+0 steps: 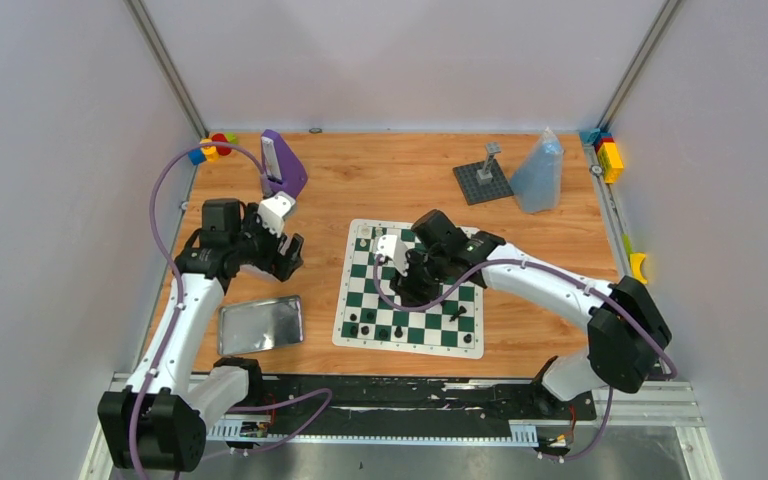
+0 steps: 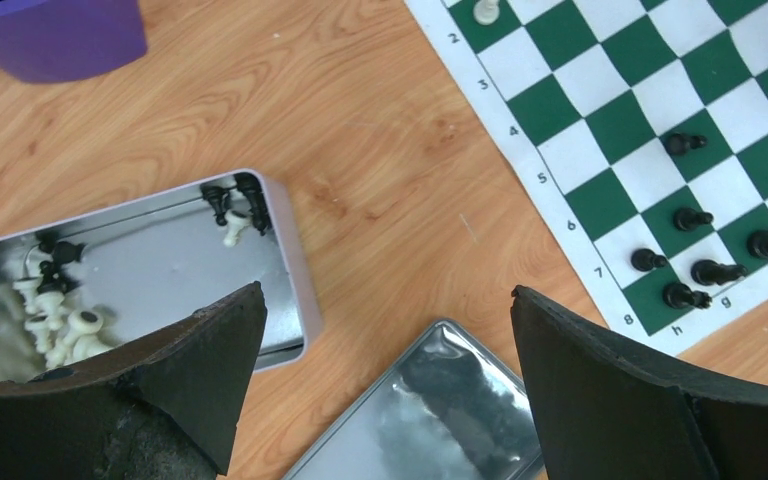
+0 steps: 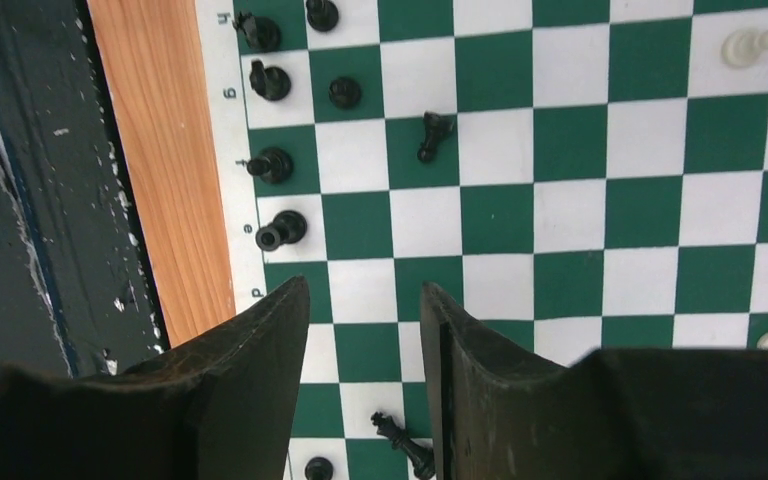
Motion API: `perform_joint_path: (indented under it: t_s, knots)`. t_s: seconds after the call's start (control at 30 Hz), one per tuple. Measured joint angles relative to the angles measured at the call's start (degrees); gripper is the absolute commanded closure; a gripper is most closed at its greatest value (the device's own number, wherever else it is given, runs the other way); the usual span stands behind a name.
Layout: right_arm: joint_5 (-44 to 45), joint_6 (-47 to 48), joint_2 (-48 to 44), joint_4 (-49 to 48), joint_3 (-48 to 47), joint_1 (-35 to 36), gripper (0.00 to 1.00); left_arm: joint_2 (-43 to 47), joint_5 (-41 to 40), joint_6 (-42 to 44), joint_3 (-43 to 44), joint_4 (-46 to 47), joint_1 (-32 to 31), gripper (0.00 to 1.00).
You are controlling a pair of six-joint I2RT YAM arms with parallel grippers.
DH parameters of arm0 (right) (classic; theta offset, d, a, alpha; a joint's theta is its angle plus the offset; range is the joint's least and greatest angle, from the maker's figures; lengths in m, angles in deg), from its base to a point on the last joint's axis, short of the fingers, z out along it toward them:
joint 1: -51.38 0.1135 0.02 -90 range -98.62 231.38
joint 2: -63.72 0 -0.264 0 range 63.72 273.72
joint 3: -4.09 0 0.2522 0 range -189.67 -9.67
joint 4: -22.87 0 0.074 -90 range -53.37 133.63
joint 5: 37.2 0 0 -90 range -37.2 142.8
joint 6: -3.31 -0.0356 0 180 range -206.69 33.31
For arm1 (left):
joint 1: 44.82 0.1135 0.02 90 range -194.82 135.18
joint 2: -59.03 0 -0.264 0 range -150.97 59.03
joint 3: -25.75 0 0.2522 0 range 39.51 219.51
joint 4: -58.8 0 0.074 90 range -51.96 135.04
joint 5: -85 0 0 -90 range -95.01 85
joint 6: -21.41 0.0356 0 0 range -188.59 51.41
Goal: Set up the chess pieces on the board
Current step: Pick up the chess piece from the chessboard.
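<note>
While the board (image 1: 363,288) lies flat mid-counter with its lettered edge at 6 o'clock, black chess pieces (image 3: 272,80) crowd that edge. One black piece (image 3: 432,135) lies toppled, long axis roughly diagonal. The right gripper (image 3: 365,290) slants down over the board, fingers narrowly apart, pinching nothing. The left gripper (image 2: 388,295), at the board's 9 o'clock, hovers with fingers spread wide over a tin (image 2: 295,260) — its white pieces (image 2: 60,335) blur together.
</note>
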Motion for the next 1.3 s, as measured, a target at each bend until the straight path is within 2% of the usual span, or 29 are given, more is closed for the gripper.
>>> perform_joint_path:
  t_s: [0.27,0.53,0.77,1.07,1.3]
  knots:
    - [-2.2,-3.7,5.5,-7.8,-1.8,1.0,0.63,1.7,4.4,2.4,-3.4,0.7,0.0,0.0]
    - [0.6,-6.7,12.5,-13.3,-1.9,3.0,0.64,6.6,4.5,2.4,-6.3,2.3,0.0,0.0]
    - [3.7,-7.8,16.4,-16.3,-2.0,4.8,0.71,9.1,4.5,2.3,-7.3,2.7,0.0,0.0]
    - [6.8,-7.8,17.6,-17.7,-2.2,5.2,0.75,9.1,4.5,2.1,-7.5,3.6,0.0,0.0]
    - [7.6,-7.8,18.1,-18.3,-2.3,5.2,0.74,9.1,4.5,2.1,-7.7,3.6,0.0,0.0]
